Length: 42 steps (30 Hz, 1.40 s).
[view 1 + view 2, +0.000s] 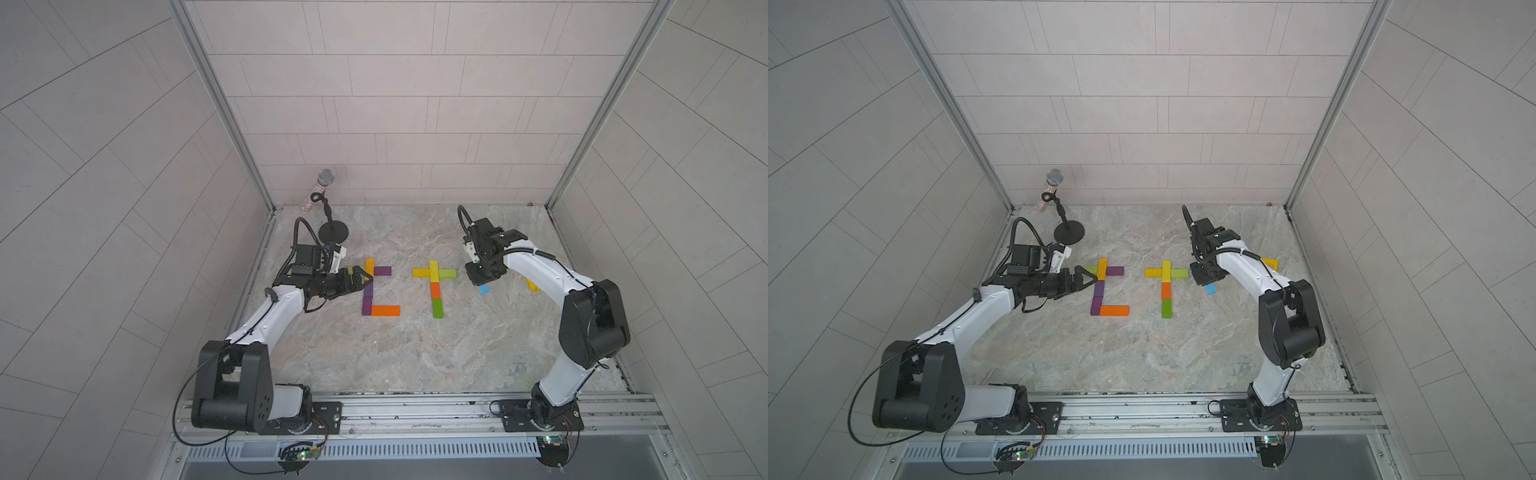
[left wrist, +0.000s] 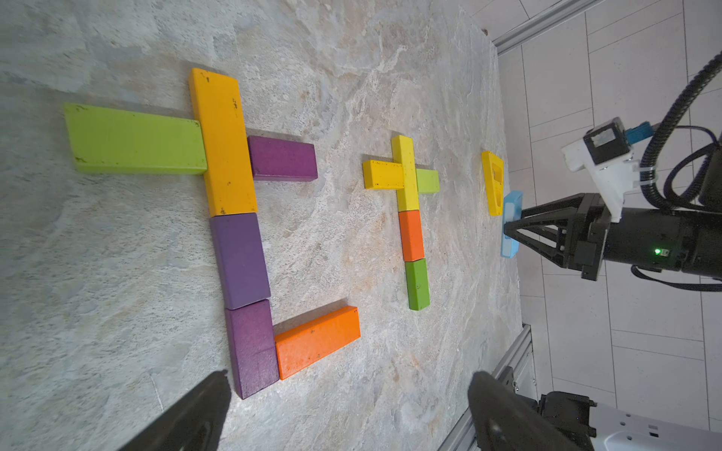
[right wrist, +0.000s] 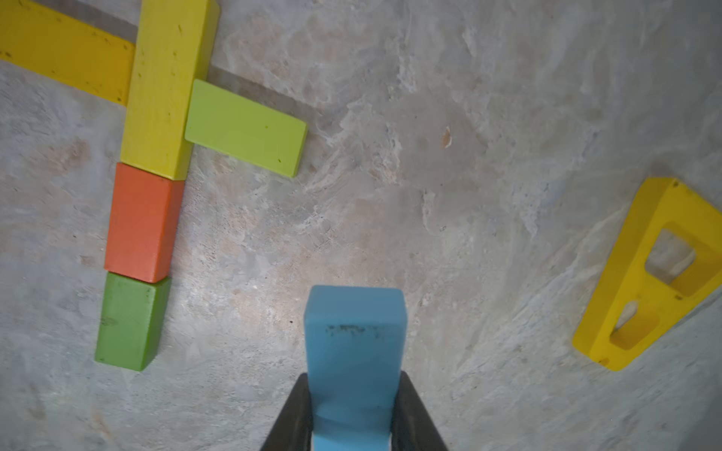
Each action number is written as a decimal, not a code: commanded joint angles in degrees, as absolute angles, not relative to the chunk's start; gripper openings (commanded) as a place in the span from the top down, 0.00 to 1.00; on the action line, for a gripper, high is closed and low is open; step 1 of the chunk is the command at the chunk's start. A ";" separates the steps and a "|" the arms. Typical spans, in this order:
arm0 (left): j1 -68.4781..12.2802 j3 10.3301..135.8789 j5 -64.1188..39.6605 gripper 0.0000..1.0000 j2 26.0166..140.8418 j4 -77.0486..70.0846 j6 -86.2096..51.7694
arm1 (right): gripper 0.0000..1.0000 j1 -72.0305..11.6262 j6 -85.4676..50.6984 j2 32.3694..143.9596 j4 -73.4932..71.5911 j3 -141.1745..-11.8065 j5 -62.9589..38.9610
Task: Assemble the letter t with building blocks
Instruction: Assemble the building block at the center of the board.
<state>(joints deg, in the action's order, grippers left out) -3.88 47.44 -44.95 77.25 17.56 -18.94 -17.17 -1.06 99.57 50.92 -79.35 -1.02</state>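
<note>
The right pincer (image 2: 510, 230) is pinching a blue block (image 3: 353, 351), its two black fingers pressed against the block's long sides, so the right arm clearly has the next move. Everything turns on where that block hangs relative to the cross (image 1: 434, 272) of blocks in the middle of the table (image 1: 415, 357). It sits off the cross's side toward the robot's right, level with the orange block (image 3: 142, 222) in the stem, near it but clearly apart. As best I can judge, its long axis runs roughly in line with the stem.

The spot I'd expect it to fill is beside the dark green block (image 3: 131, 320) at the cross's foot. The other letter, off the cross's opposite side, has an orange foot (image 2: 316, 341) turned out sideways there. That would mean a short carry toward the foot and a quarter turn. I can't tell whether the block touches the table or floats just over it.

The block itself is a flat, light blue rectangle with softened corners, matte paint and dark scuffs along one edge, much the build of the orange one.

The left pincer (image 2: 349, 384) stands spread wide and empty over the outer edge of that other letter, well away from the cross. A yellow slotted frame (image 3: 640, 281) lies farther out from the cross than the blue block, on the same side.
</note>
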 commanded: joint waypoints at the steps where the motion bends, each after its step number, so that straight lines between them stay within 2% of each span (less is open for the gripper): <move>1: -3.36 48.88 -44.74 0.00 76.14 18.96 -17.32 | 0.94 -16.74 14.00 100.71 52.69 -82.23 -1.51; 5: -3.17 48.48 -44.56 0.00 75.67 19.16 -16.97 | 0.95 -16.55 22.36 101.54 51.01 -83.12 -1.80; 9: -2.92 48.23 -44.48 0.00 75.58 19.17 -16.88 | 0.97 -16.61 34.65 101.39 51.44 -82.56 -6.84; 13: -2.89 48.42 -44.74 0.00 76.07 19.00 -17.07 | 0.97 -17.23 47.60 95.82 47.62 -75.22 -13.04; 17: -2.78 48.36 -45.17 0.00 76.62 18.26 -17.65 | 0.99 -19.66 62.36 88.49 41.03 -65.12 -10.44; 20: -2.81 48.24 -45.53 0.00 76.79 17.77 -18.02 | 1.00 -19.53 65.91 85.80 38.19 -61.97 -12.03; 27: -2.71 47.75 -45.34 0.00 76.46 17.71 -17.94 | 1.00 -21.33 70.74 91.30 47.17 -66.37 -16.50; 42: -2.33 47.96 -45.13 0.00 76.79 18.18 -17.58 | 1.00 -26.21 69.20 97.13 46.42 -65.99 -11.63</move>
<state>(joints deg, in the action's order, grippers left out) -2.70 47.44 -44.95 76.82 18.50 -18.15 -25.26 68.93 96.62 45.23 -66.19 -12.45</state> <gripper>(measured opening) 0.995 0.301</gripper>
